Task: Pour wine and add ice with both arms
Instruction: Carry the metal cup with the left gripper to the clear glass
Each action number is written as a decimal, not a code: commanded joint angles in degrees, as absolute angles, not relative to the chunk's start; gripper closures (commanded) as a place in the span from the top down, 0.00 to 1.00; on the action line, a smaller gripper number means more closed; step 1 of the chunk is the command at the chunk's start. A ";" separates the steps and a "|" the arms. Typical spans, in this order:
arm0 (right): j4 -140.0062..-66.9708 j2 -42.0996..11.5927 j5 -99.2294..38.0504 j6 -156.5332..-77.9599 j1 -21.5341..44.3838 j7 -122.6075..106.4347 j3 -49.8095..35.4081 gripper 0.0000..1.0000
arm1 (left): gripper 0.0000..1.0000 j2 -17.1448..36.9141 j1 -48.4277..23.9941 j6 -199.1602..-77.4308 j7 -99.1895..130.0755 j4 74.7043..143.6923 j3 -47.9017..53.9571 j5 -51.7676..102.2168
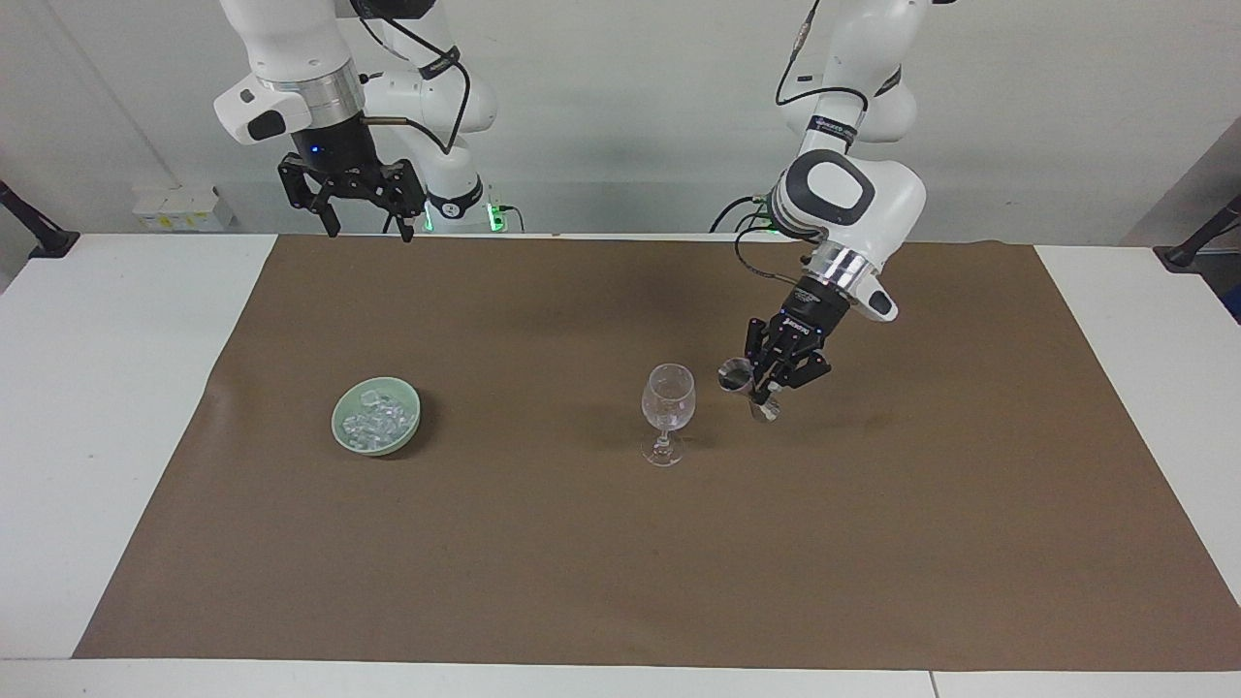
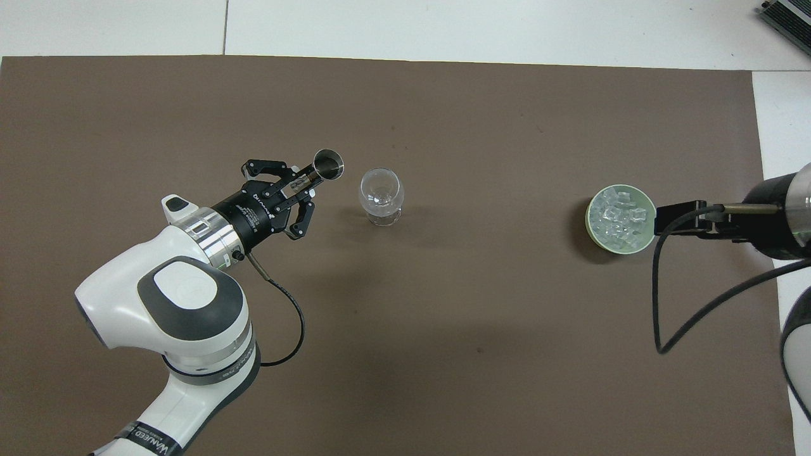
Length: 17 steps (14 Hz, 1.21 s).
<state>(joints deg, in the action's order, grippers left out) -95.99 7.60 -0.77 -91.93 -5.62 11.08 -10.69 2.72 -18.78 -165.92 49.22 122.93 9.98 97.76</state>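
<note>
Mostly hidden: right gripper [image 1: 365,225]; ice [image 2: 619,218] partly covered.

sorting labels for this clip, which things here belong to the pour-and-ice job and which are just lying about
In the job:
- left gripper, shut on metal jigger
- wine glass
- ice in green bowl
- right gripper, open, waiting

Lying about:
- brown mat
- white boxes

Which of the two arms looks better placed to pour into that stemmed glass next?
The left. Its gripper is shut on the metal jigger, held up right beside the stemmed glass. The right gripper waits open, high at the robots' edge, holding nothing.
</note>
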 commanded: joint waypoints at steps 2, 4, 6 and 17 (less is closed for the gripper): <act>-96.06 7.82 -1.76 -91.41 -6.42 11.51 -11.08 1.00 | 0.00 0.79 -22.15 -168.92 49.22 124.19 9.05 99.14; -96.06 7.82 -1.76 -91.41 -6.42 11.51 -11.07 1.00 | 0.00 0.88 -22.32 -169.19 48.96 124.10 9.14 99.14; -96.06 7.82 -1.76 -91.41 -6.42 11.43 -11.07 1.00 | 0.00 1.05 -23.29 -170.15 47.91 123.93 9.14 99.14; -96.06 7.82 -1.76 -91.41 -6.42 11.43 -11.07 1.00 | 0.00 2.20 -25.58 -174.46 42.02 121.99 9.05 99.05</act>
